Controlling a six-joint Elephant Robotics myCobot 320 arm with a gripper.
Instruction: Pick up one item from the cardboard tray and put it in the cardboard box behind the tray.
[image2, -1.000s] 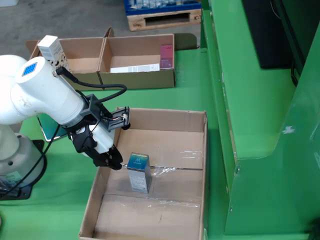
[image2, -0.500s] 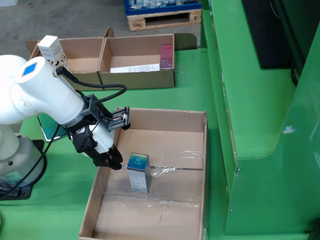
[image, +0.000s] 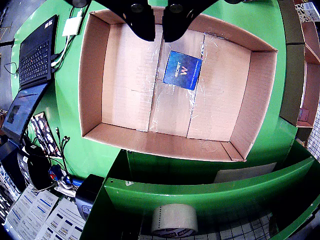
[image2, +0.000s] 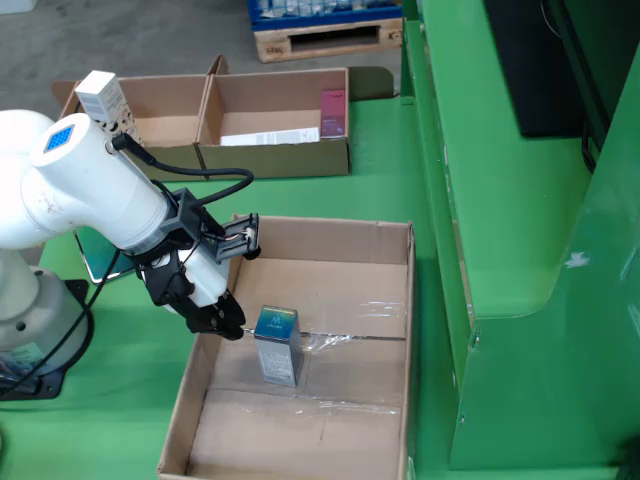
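From the camera riding on the gripper I look straight down into the large shallow brown cardboard tray (image: 95, 75), which fills the upper middle of that frame. The small blue carton with white lettering (image: 182, 70) sits on the tray floor, just below and right of the black two-fingered gripper (image: 156, 36) at the top edge. This view alone shows a black laptop (image: 35, 52) at the upper left, a roll of pale tape (image: 174, 220) at the bottom centre, and printed sheets (image: 37, 220) at the lower left.

The fixed view gives me what the wrist camera cannot: the white arm (image2: 85, 190) reaching in from the left edge, sloping down and right, with the gripper (image2: 222, 322) hanging just inside the tray's (image2: 408, 330) left wall. Here the blue carton (image2: 277, 345) stands upright near the frame's centre-bottom, just right of the fingertips; I cannot tell whether they touch it. Two open cardboard boxes (image2: 275, 160) sit side by side in the upper part of the frame on the green table (image2: 380, 195).

In the wrist view the jaws stand slightly apart, a narrow gap between them, holding nothing.
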